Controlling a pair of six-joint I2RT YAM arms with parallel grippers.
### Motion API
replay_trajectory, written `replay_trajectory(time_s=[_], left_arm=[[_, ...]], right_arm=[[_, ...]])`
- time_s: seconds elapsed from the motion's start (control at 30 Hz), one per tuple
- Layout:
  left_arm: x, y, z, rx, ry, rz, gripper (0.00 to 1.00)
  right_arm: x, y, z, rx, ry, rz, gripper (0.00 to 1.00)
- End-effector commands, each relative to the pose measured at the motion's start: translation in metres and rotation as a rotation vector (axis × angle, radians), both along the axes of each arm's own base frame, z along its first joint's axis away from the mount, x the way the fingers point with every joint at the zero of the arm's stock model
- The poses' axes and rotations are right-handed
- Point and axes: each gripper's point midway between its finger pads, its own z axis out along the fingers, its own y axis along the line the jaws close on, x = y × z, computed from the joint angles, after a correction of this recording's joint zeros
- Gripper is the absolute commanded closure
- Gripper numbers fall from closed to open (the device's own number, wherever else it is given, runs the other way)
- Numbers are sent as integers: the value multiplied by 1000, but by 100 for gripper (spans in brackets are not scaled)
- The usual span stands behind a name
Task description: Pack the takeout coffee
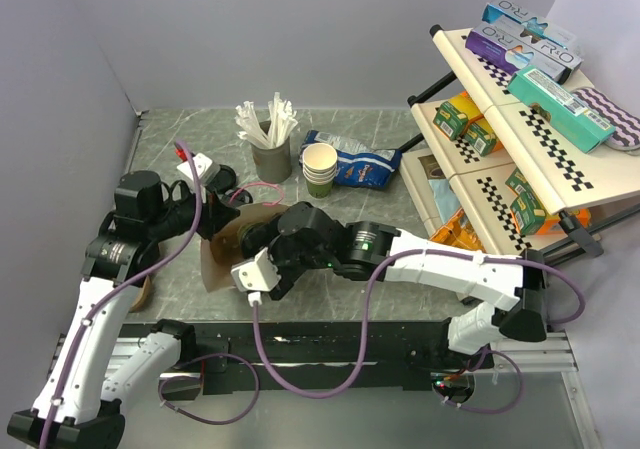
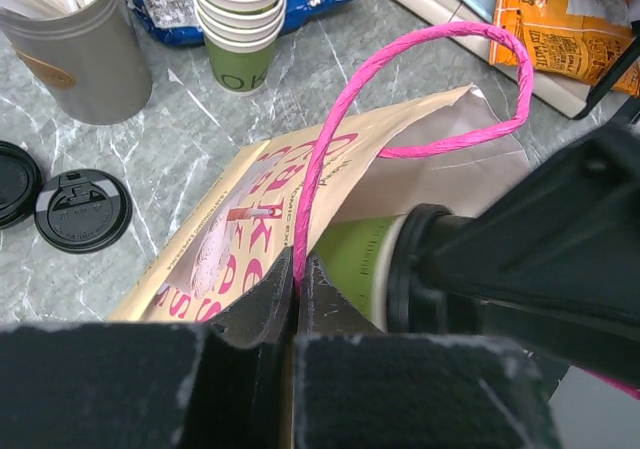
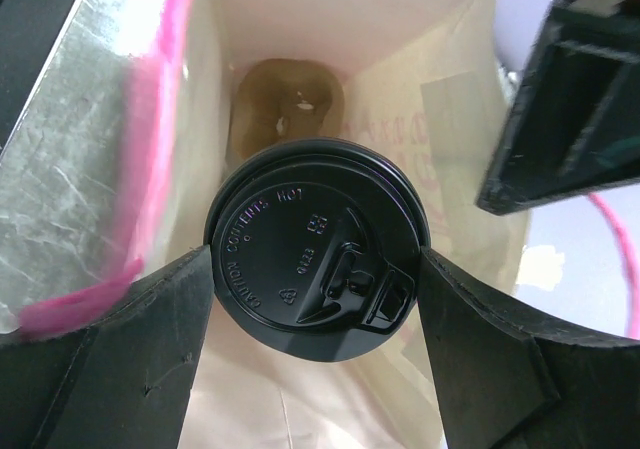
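The takeout coffee (image 3: 318, 244) lies sideways, its black lid facing my right wrist camera and its green side (image 2: 365, 259) showing in the left wrist view. My right gripper (image 3: 318, 269) is shut on it, a finger on each side of the lid, at the open mouth of a cream paper bag (image 2: 220, 239) printed in pink. My left gripper (image 2: 297, 274) is shut on the bag's pink handle (image 2: 330, 149). In the top view both grippers meet at the bag (image 1: 218, 254) and the cup is hidden. A brownish item (image 3: 285, 99) lies deep in the bag.
A stack of cream paper cups (image 1: 320, 169) and a grey holder of white stirrers (image 1: 270, 144) stand behind the bag. Two loose black lids (image 2: 82, 209) lie on the table to the left. A blue snack bag (image 1: 355, 159) and a tilted shelf rack (image 1: 520, 119) are at the right.
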Motion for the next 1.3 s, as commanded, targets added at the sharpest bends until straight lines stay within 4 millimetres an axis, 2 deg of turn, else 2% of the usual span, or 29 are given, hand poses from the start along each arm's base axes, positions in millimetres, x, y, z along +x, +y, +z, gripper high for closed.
replay_trajectory(time_s=[0.0,0.27,0.37,0.5,0.73,0.97,1.1,1.27], left_arm=[[-5,0,10,-32,-32,8,99],[-15,-2,14,-59,-47,-8,99],[-20,-4,17,-70,-73,-26,99],[-29,-7,7,-78,-73,-64,99],[-35,-12,4,-106,-66,-93,99],[-28,-12,-6,-88,-45,-92,99],[-19,-14,-3,-104,-49,-79,99],[-15,-19,-9,-128,2,-90,99]], right_arm=[[14,8,0,-6,8,-61,100],[23,9,-21,-20,77,-168,100],[32,0,-29,-35,54,-220,100],[42,-10,-37,-66,15,-260,100],[56,-16,-51,-138,-24,-305,100],[68,-19,-65,-184,-30,-329,100],[71,-17,-67,-197,-32,-313,100],[80,-17,-68,-198,-57,-290,100]])
